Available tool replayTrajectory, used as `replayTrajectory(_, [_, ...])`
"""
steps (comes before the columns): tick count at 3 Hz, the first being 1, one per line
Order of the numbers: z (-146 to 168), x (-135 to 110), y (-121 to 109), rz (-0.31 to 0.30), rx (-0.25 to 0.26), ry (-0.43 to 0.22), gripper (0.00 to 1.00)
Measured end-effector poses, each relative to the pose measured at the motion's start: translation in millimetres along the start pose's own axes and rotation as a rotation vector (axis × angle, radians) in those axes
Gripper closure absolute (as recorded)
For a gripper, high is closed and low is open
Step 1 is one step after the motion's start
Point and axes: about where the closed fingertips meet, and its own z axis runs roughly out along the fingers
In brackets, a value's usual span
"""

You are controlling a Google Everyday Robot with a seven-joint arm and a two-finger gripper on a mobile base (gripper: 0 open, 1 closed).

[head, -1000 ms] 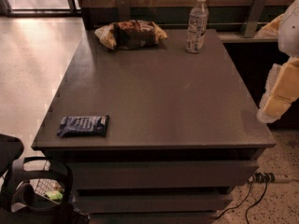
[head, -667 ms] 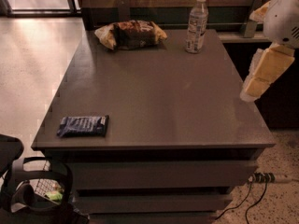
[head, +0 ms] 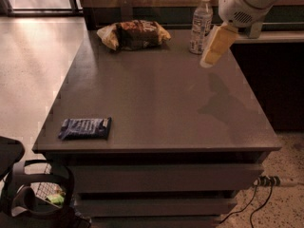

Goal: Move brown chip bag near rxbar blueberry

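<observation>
The brown chip bag (head: 135,33) lies at the far edge of the dark table (head: 156,103), left of centre. The rxbar blueberry (head: 85,128) lies flat near the front left corner, far from the bag. My gripper (head: 214,47), with pale yellow fingers pointing down and left, hangs in the air above the table's far right part, right beside the water bottle. It holds nothing and is well to the right of the chip bag.
A clear water bottle (head: 200,23) stands upright at the far right of the table, just left of my gripper. A dark gap adjoins the table on the right. Cables are on the floor in front.
My arm has swung in from the right edge toward the upper left, over the table's far right part, close to the bottle. The bag, bar and bottle have not moved.
</observation>
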Motion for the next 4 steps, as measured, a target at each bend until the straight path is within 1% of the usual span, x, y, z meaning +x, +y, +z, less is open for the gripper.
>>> replayTrajectory(1, [61,-41,-42,-0.020,0.023,-0.085,0.00])
replayTrajectory(2, [65,-42,-44,-0.022,0.020,-0.081,0.00])
replayTrajectory(3, [92,-50,-58,-0.035,0.003,-0.053,0.00])
replayTrajectory(4, [112,-53,-68,-0.040,-0.006,-0.054,0.00])
